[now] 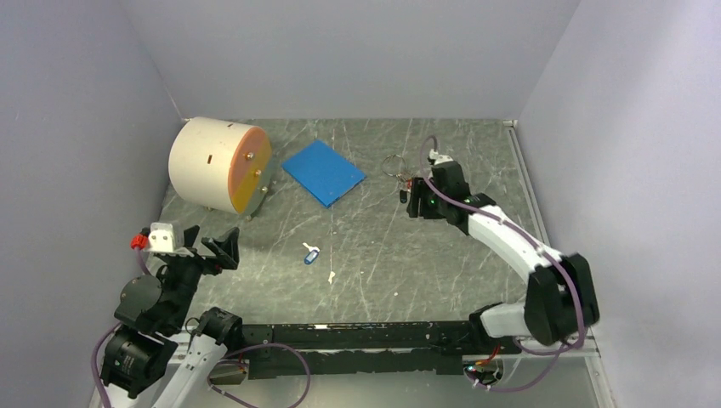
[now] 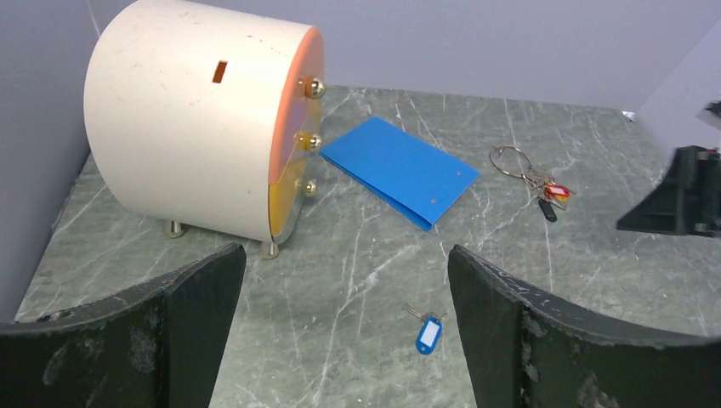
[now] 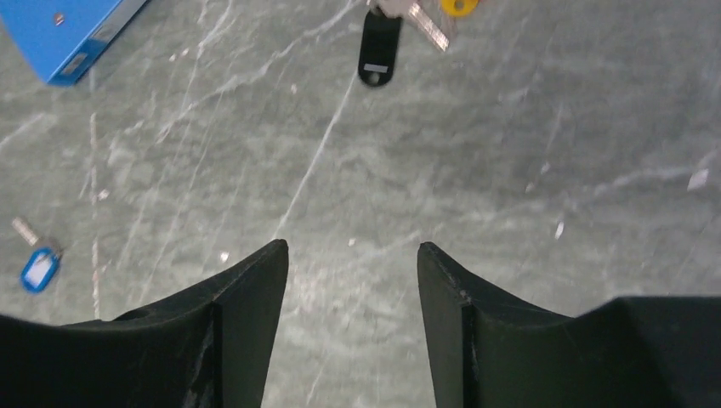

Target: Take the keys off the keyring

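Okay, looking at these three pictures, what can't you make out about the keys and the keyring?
- Left wrist view: how the keys thread onto the keyring; too small to tell.
- Top view: the keys are too small to count.
- Right wrist view: the keys are cut off by the top edge; the keyring is outside the frame.

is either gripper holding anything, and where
Nothing is held. Left gripper and right gripper are both open and empty; the keys lie apart from them, on the keyring.
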